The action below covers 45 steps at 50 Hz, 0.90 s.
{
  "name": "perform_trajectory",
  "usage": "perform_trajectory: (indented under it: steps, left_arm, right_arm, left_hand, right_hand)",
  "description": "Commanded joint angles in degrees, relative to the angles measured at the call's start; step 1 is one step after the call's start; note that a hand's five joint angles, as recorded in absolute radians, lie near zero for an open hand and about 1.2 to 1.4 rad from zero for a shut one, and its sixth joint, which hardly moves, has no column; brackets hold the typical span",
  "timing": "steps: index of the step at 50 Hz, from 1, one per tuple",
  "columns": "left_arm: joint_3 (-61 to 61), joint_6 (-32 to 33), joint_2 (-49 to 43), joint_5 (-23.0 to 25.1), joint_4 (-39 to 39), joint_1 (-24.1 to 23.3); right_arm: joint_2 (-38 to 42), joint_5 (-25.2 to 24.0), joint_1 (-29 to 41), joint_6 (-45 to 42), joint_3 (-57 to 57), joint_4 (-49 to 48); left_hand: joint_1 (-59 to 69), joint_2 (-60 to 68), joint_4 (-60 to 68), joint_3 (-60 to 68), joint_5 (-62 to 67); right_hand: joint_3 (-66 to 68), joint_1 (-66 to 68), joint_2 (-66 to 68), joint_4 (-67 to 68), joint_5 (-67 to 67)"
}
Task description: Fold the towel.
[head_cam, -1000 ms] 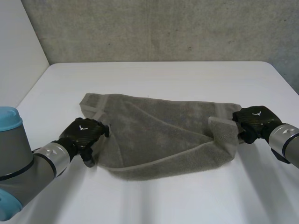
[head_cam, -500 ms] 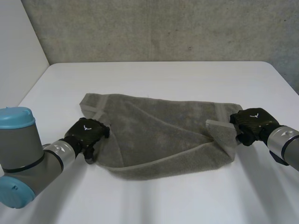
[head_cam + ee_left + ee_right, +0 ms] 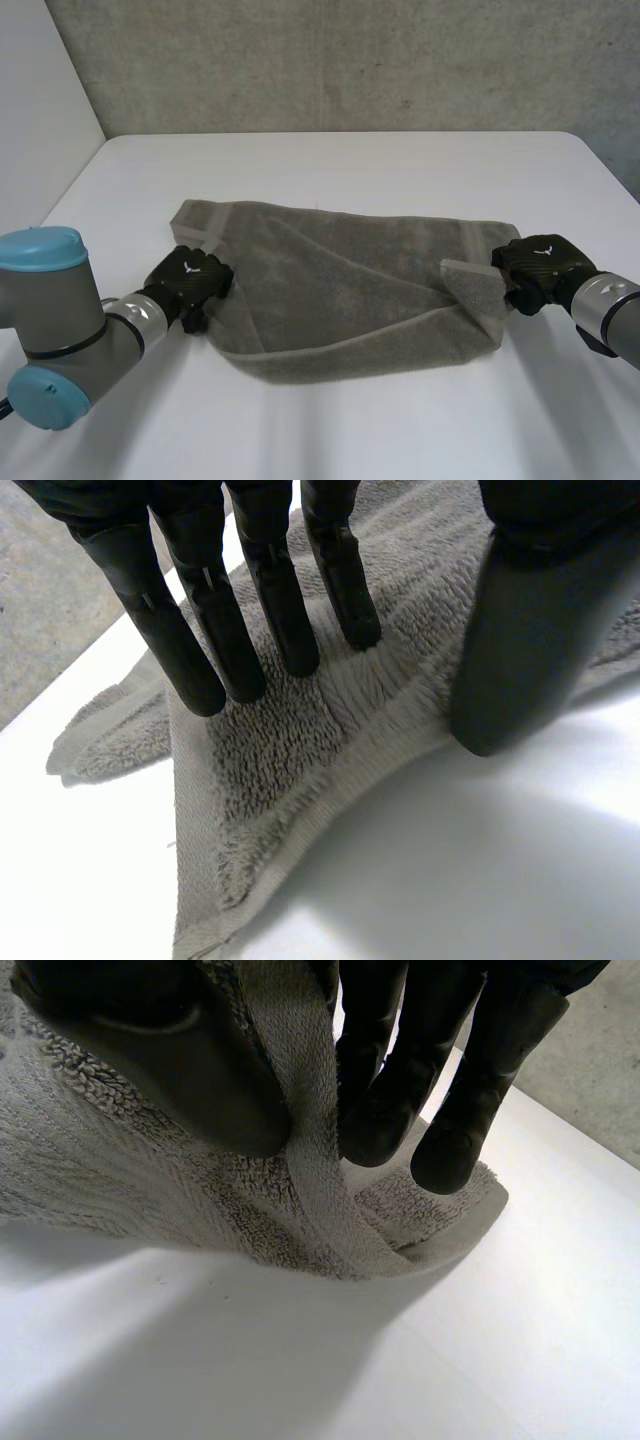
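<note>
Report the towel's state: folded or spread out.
Mostly spread, not yet folded: the towel lies open on the table, only its end pinched by the right hand turned inward.

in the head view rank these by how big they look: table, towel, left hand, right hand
1. table: largest by far.
2. towel: spread across the table's middle.
3. left hand and right hand: they look about alike, each at one end of the towel, so no ranking between them.
</note>
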Motion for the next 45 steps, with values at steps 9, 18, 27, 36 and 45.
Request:
perform_trajectory:
  steps: [9, 18, 27, 36, 45]
  left_arm:
    - [3.42, -0.88, -0.60, -0.01, 0.13, -1.86]
    - [5.18, -0.71, -3.15, -0.10, 0.04, -2.92]
    - [6.06, -0.71, -4.29, -0.18, -0.14, -3.27]
    - [11.95, -4.58, -0.43, -5.63, -0.31, -2.65]
    - [19.07, -26.11, 15.04, -9.33, 1.36, 2.71]
  right_arm:
    - [1.04, 0.00, 0.00, -0.07, -0.01, 0.00]
    - [1.48, 0.00, -0.09, -0.07, -0.18, 0.00]
    - [1.56, 0.00, -0.35, -0.07, -0.80, 0.00]
    - [-1.78, 0.08, 0.17, 1.07, -2.47, -2.72]
    - [-19.44, 0.79, 1.14, 17.95, -1.77, -27.51]
  left_hand:
    - [6.44, 5.73, 5.87, 5.77, -3.02]
    - [14.54, 13.83, 13.97, 13.87, 5.08]
    - [24.11, 23.40, 23.54, 23.44, 14.65]
    - [24.11, 23.40, 23.54, 23.44, 14.65]
    - [24.11, 23.40, 23.54, 23.44, 14.65]
  right_hand:
    - [2.25, 2.96, 3.11, 2.21, 3.04]
    - [2.25, 2.96, 3.11, 2.21, 3.04]
    - [2.25, 2.96, 3.11, 2.21, 3.04]
    - [2.25, 2.96, 3.11, 2.21, 3.04]
    - [2.25, 2.96, 3.11, 2.21, 3.04]
